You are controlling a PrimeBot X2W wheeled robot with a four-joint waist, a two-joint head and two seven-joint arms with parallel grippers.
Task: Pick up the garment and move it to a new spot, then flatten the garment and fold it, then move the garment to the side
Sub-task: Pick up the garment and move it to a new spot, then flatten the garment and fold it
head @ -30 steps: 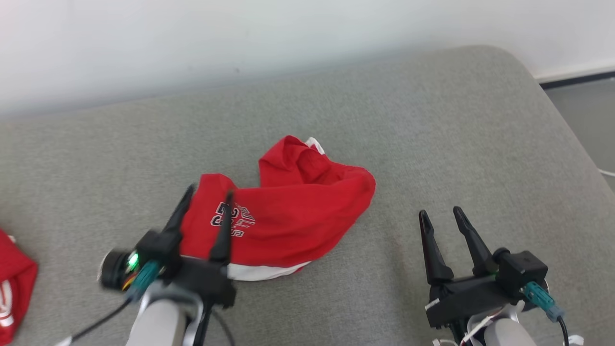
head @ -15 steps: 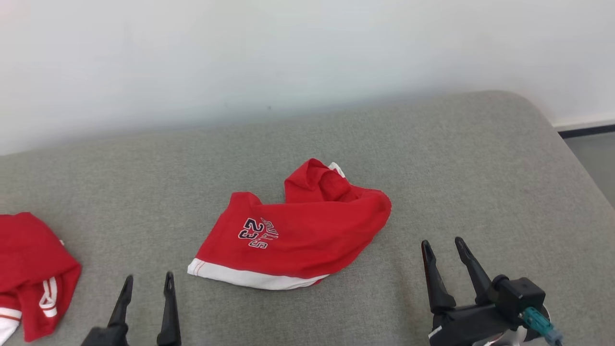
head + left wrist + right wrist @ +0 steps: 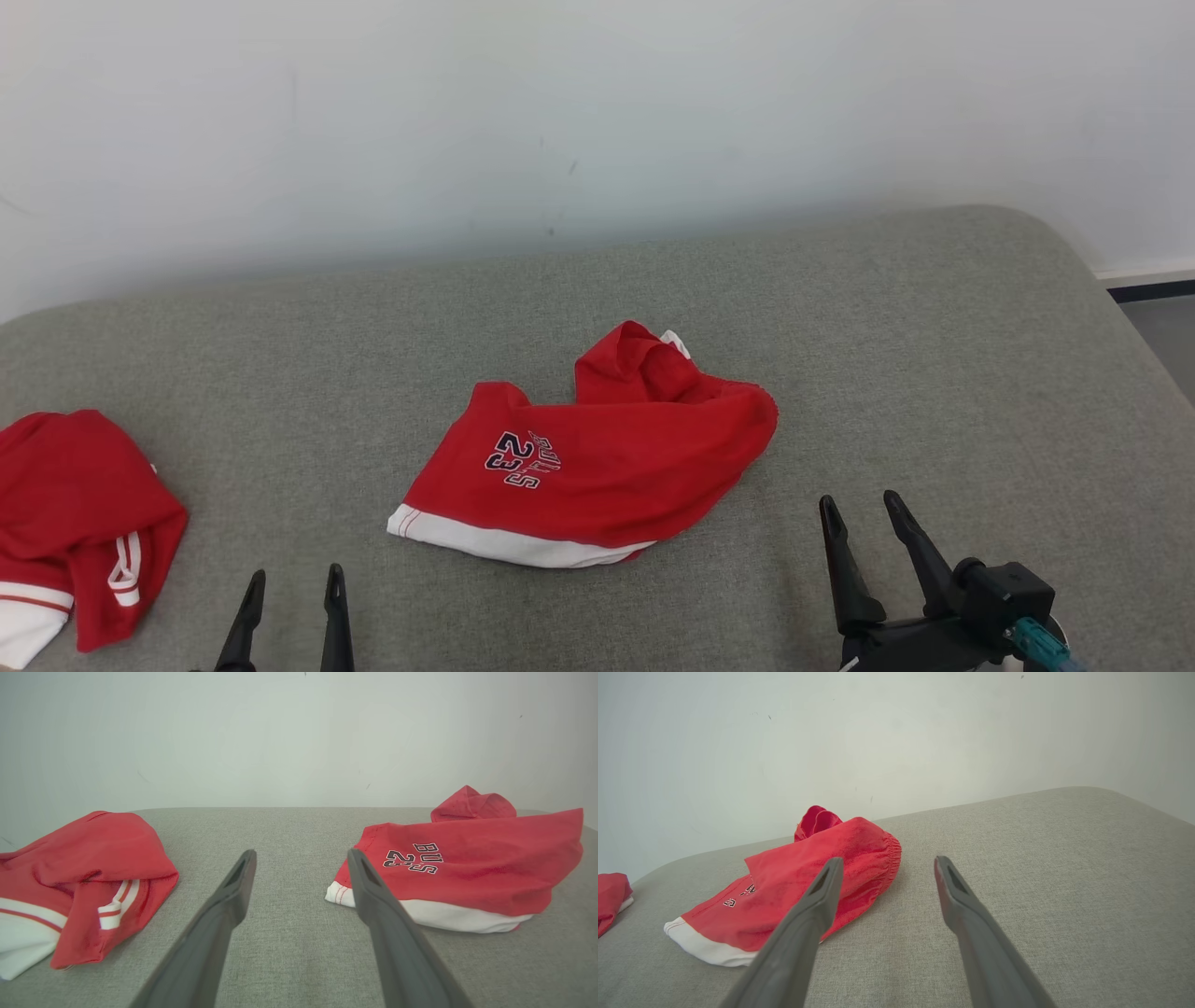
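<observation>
the grey cushion [image 3: 934,373] carries the red garment [image 3: 607,467] bunched near its middle, white hem toward the near edge. a second red garment [image 3: 75,504] lies at the left edge, probably already set aside. left gripper [image 3: 295,574] and right gripper [image 3: 857,501] hover at the near edge, jaws apart and empty, seemingly poised to grasp.

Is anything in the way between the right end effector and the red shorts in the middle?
No, nothing visible: bare grey cushion lies between the open right end effector and the red shorts. Another red garment sits far left.
</observation>
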